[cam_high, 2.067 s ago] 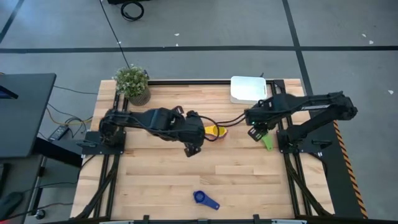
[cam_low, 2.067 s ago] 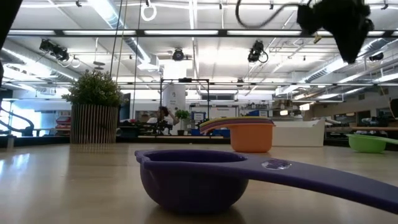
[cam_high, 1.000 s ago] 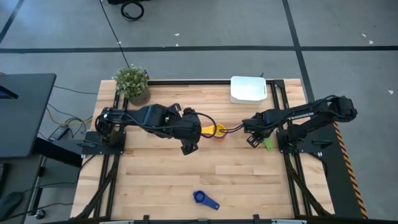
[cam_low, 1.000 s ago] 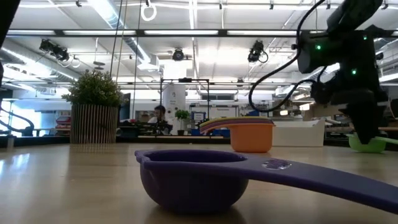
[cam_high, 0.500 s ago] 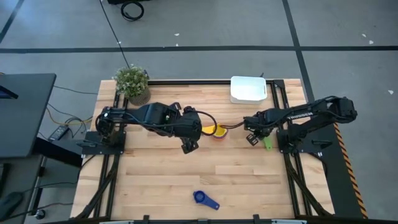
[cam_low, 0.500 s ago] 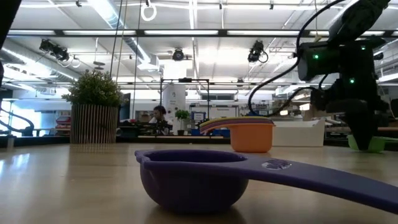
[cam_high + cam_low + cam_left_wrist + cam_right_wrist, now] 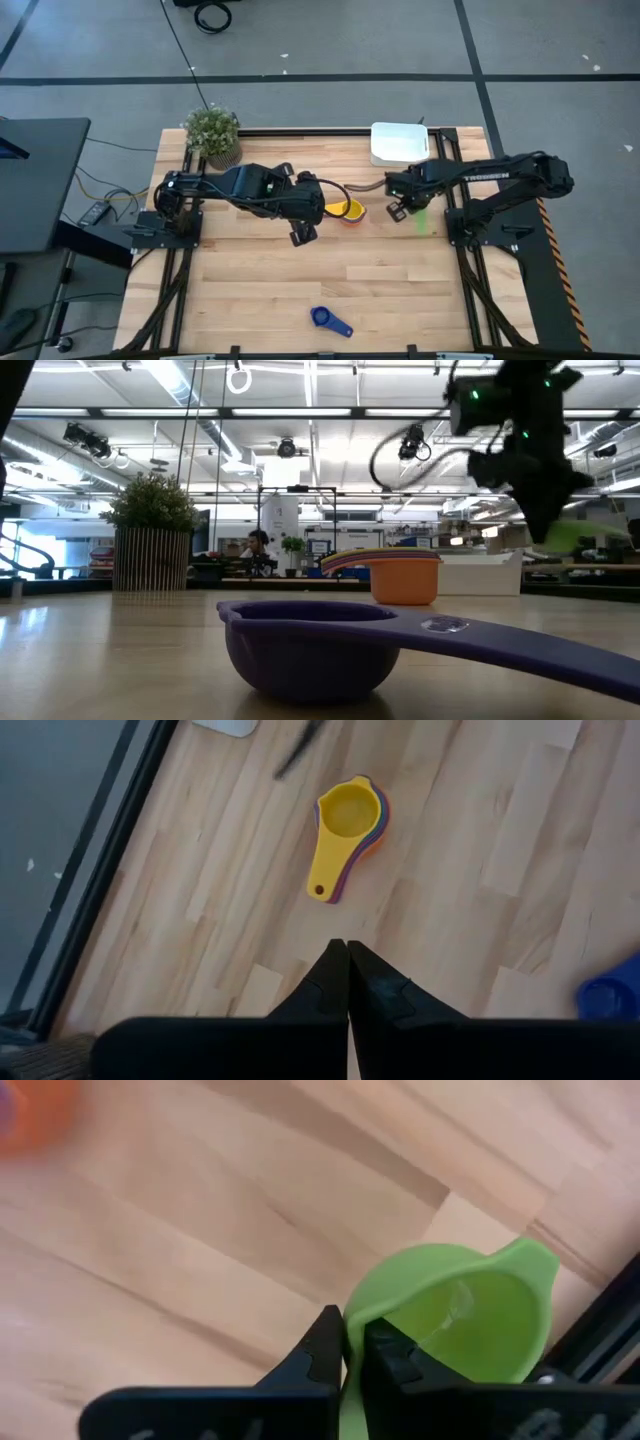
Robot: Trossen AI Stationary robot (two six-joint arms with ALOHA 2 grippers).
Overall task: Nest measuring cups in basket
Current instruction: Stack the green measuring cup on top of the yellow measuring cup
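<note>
Near the desk's back left corner stands a potted plant [image 7: 212,133], not part of the job. The left gripper [image 7: 303,235] hangs over the middle of the desk with its fingers pressed shut on nothing, waiting. Just to its right, still where it was a second ago, sits the nested stack of cups [image 7: 348,211], a yellow one on top and an orange one at the bottom. Toward the front edge, well apart from all this, a dark blue cup [image 7: 329,321] lies alone and untouched.

The change is on the right. A second ago the right gripper [image 7: 397,211] was down at the green cup [image 7: 420,218] on the wood near the right edge, fingers half apart. Now those fingers have closed on the cup's handle and the arm has risen: the low view shows the cup hanging clear of the desk, and the right wrist view shows its bowl tilted above the planks. The gripper has also shifted left, toward the stack.

So the pickup looks done, and the likely next step is carrying the green cup to the stack. The white basket [image 7: 400,144] waits at the back edge, right of centre, with no cups showing in it, and the blue cup remains to be fetched.
</note>
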